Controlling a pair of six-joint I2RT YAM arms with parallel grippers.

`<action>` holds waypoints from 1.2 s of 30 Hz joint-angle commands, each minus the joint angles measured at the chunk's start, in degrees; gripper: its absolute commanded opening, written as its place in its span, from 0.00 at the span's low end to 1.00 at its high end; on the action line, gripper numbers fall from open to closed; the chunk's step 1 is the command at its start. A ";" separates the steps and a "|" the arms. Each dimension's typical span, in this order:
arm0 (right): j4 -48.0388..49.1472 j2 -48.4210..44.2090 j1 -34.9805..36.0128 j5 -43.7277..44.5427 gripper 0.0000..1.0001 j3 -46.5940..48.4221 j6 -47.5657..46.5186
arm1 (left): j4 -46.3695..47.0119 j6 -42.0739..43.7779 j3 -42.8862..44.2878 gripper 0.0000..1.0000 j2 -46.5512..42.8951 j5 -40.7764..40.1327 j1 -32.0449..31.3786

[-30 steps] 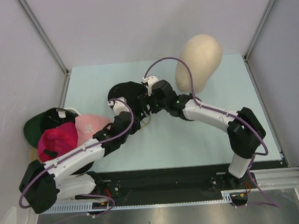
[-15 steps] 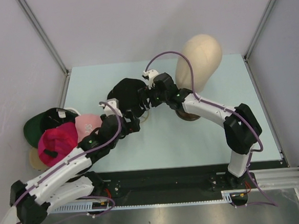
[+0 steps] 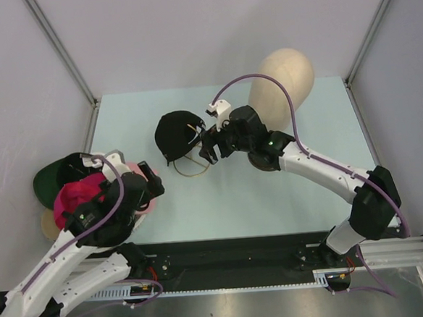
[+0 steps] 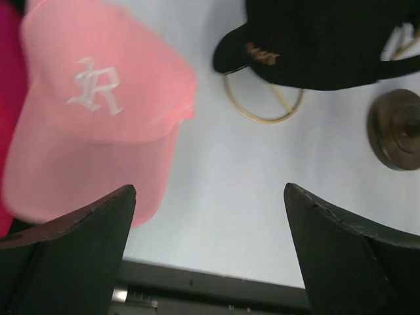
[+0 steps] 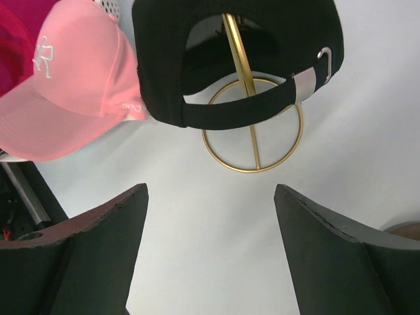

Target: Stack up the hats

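progress: four caps lie in a loose, overlapping heap at the 9 o'clock edge of the surface (image 3: 272,190). green cap (image 3: 50,181) at the back, magenta cap (image 3: 80,198) over it, pink cap (image 4: 98,111) leaning off toward 3 o'clock, a sliver of tan cap (image 3: 48,225) at 8 o'clock. black cap (image 3: 173,134) is well apart from them, perched on a gold stand (image 5: 252,141) at about 11 o'clock of centre, with the dummy head (image 3: 284,81) off at its 2 o'clock.

judged: heap mostly built. the black cap has just been put on the stand. the heap looks untidy and may want squaring.

tools: left tool (image 4: 209,190) spread wide, nothing in it, over the bare surface by the pink cap. right tool (image 5: 210,190) spread wide, empty, near the black cap's 3 o'clock side, not touching.

views: top view gives the whole layout, but the left arm covers most of the pink cap. left wrist shows that cap's white lettering, gold stitching on the black cap and a brown round base (image 4: 397,128). right wrist best shows the black cap's rear opening, its strap, and the stand's rod and ring foot.
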 commanded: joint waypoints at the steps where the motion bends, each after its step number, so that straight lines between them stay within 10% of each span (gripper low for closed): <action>1: 0.19 -3.80 0.42 -0.51 0.84 -0.27 0.19 | -26.45 -18.40 9.22 1.00 5.48 -4.91 0.26; 19: 1.51 -10.04 -0.01 -1.49 0.84 -0.89 2.04 | -27.71 -50.84 -6.32 1.00 -0.92 -0.51 1.84; 36: 1.33 -12.68 -0.81 -0.95 0.84 -1.59 2.92 | -24.99 -55.17 -14.06 0.82 -10.33 -10.45 6.67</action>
